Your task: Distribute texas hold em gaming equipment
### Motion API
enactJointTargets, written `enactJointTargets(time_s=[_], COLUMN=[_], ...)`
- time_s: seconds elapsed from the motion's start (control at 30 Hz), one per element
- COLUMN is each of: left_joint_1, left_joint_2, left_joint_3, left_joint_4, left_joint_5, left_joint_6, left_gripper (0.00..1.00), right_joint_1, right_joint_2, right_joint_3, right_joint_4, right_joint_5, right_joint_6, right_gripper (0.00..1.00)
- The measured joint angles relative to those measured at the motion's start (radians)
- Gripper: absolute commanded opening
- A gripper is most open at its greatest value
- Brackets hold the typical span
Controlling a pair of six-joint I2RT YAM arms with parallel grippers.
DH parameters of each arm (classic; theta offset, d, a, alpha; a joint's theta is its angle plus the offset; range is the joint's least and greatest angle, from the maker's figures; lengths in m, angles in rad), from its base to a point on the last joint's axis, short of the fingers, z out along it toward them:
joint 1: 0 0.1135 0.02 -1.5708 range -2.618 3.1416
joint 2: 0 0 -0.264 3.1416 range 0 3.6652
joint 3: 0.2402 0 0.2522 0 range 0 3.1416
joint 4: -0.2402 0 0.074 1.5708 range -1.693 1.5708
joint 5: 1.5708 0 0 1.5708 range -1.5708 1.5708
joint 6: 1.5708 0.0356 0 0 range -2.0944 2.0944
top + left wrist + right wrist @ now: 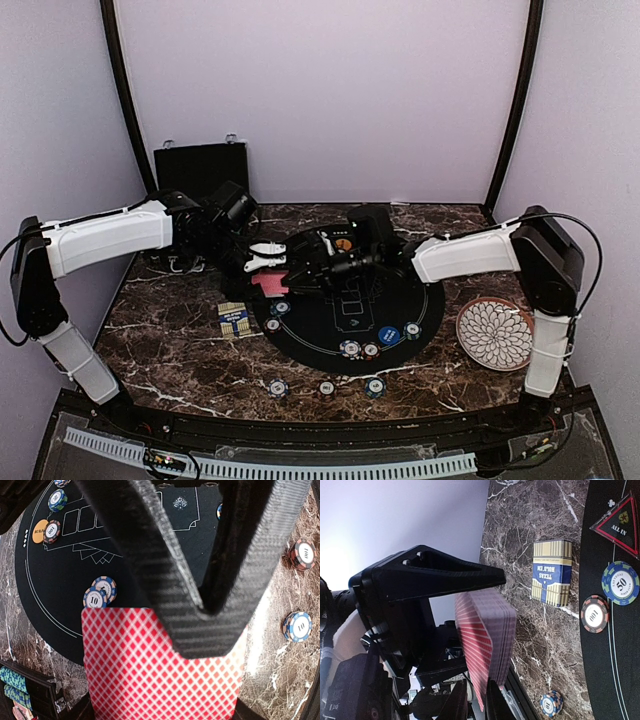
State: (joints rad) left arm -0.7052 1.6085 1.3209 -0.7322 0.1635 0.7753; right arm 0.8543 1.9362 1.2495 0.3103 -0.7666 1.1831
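Left wrist view: left gripper (210,630) clamped tight on the red-backed playing cards (150,680), over the black mat (55,580) edge. Right gripper (476,704) fingers nearly together at their corner — grip unclear.

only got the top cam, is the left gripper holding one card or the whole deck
Observer: The whole deck. The right wrist view shows it edge-on, many cards thick, clamped in the left gripper.
Operator: what's printed on the box
Observer: It reads Texas Hold Em, on blue with cream stripes.
Operator: has the other one got a card
Observer: Cannot tell. The right gripper has its fingers close on either side of the deck's lower corner.
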Motion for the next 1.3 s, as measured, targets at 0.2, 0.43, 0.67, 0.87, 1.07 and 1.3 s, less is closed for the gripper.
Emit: enactJointTargets(time_s=[0.2, 0.43, 0.67, 0.87, 1.07, 1.3], left_joint_1=[0.0, 0.0, 0.0, 0.0, 0.0, 0.009], left_joint_2=[0.0, 0.0, 0.0, 0.0, 0.0, 0.0], left_joint_3=[0.0, 0.0, 0.0, 0.0, 0.0, -0.002], left_joint_4=[0.0, 0.0, -0.001, -0.001, -0.002, -0.002], left_joint_5=[0.0, -0.001, -0.002, -0.003, -0.006, -0.01], left_joint_6=[0.0, 0.0, 0.0, 0.0, -0.001, -0.001], left_gripper=[0.14, 0.14, 0.14, 0.13, 0.13, 0.12], right_joint_1=[0.0, 0.0, 0.0, -0.002, -0.019, -0.052], right_joint_2=[-0.002, -0.001, -0.001, -0.001, -0.001, -0.03], right_joint_3=[-0.016, -0.016, -0.017, -0.033, -0.069, -0.127], right_joint_4=[0.057, 0.11, 0.129, 0.139, 0.148, 0.159], right_joint_5=[-0.01, -0.024, -0.029, -0.028, -0.029, -0.042], right_joint_6=[0.035, 0.069, 0.087, 0.087, 0.087, 0.08], right_gripper=[0.11, 0.08, 0.0, 0.0, 0.0, 0.0])
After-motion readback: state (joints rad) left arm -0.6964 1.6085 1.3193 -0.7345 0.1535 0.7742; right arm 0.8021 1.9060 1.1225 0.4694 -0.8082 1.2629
